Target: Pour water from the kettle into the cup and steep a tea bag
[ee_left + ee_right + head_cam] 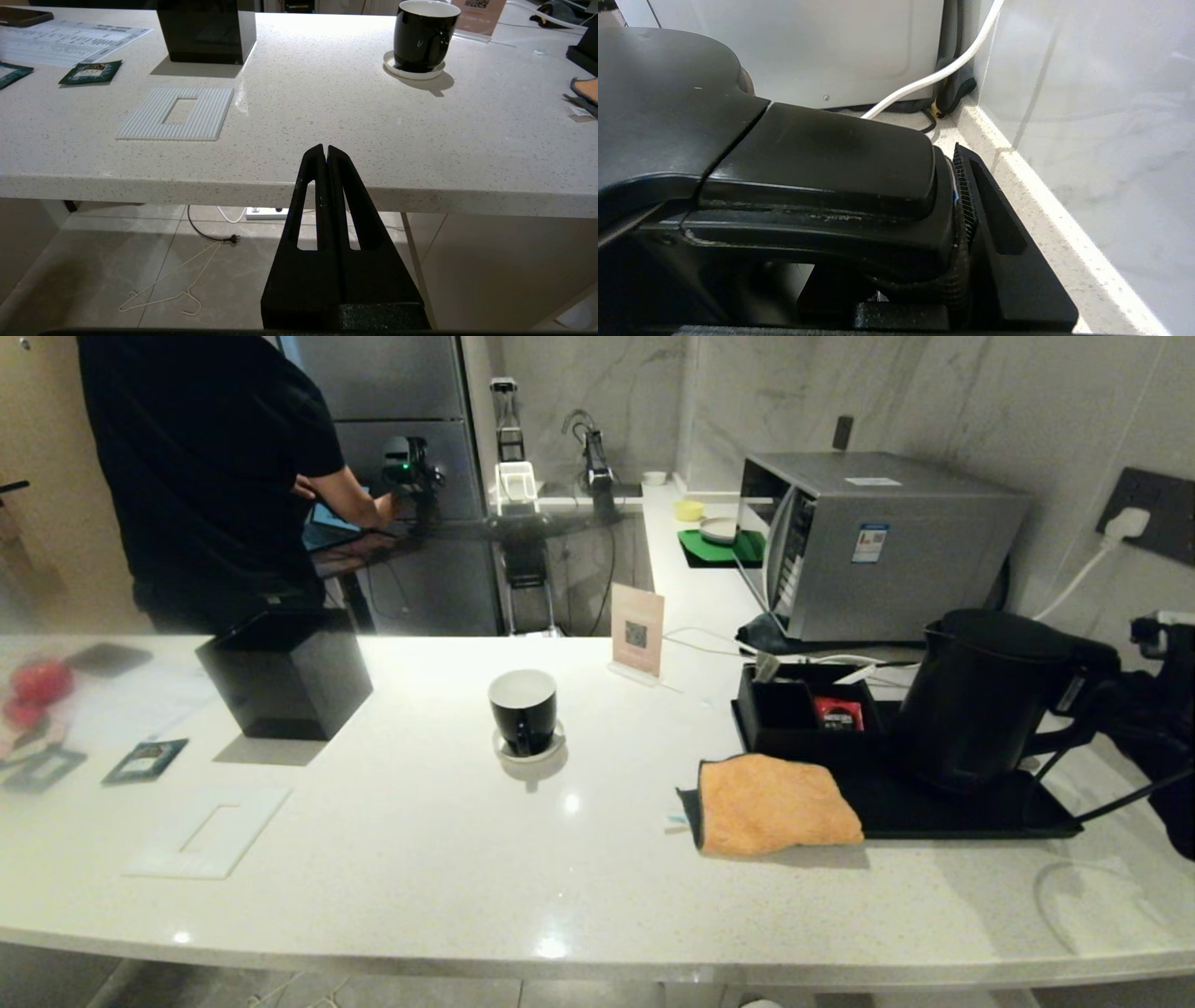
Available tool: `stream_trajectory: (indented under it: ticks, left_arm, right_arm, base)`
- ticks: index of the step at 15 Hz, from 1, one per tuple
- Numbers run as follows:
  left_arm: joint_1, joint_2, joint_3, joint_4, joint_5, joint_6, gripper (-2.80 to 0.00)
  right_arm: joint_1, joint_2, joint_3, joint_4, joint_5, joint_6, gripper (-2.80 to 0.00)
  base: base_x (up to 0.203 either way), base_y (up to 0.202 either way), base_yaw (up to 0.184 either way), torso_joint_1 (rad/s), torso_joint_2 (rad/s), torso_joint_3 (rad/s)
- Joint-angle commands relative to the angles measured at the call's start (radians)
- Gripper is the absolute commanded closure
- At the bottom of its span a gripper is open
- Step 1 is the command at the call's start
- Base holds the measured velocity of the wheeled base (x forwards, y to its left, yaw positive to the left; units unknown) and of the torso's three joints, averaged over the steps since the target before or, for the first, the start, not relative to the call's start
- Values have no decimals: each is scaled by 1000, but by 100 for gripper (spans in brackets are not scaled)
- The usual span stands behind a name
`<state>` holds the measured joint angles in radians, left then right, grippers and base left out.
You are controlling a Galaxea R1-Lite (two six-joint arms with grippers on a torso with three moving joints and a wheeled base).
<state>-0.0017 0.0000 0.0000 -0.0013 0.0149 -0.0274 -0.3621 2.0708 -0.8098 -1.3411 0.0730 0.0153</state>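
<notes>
- The kettle (980,695) stands on a black tray (943,812) at the right of the white worktop (560,859), just in front of a grey microwave (878,546).
- The right pincer (1106,695) is at the kettle's handle, at the right edge of the head view. In the right wrist view the handle (817,186) fills the space between the fingers, and a ribbed finger pad (966,196) presses against its side, so the pincer pinches the handle.
- The kettle's base is still down at the tray, and its pouring lip points left, toward the cup.
- The cup (524,711) sits upright on its small white saucer (529,748) near the middle of the worktop, well apart from the kettle. Its white inside shows.
- The left pincer (325,151) hangs just off the near edge of the worktop, above its surface level, with its two fingers pressed together and nothing between them. It does not show in the head view.
- An orange cloth (775,803) lies over the left end of the tray, partly on the worktop.
- A black open-topped compartment (803,714) at the back of the tray holds a small red packet (837,714).
- A black square box (285,677) stands at the left of the worktop; a dark green tea bag sachet (91,72) and a white ribbed frame (177,113) lie near it.
- A small card stand (638,633) is upright behind the cup.
- A person in black (205,467) stands beyond the worktop, turned away.
</notes>
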Motion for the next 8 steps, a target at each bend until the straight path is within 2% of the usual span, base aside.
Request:
stream_trajectory:
  ticks: [1, 8]
  left_arm:
    - [0, 0, 0, 0, 0, -1, 0]
    - [0, 2, 0, 0, 0, -1, 0]
  right_arm:
    - [0, -39, 27, -7, 1, 0, 0]
    - [-4, -122, 78, -2, 0, 15, 0]
  base:
    - [0, 0, 0, 0, 0, 0]
    - [0, 0, 0, 0, 0, 0]
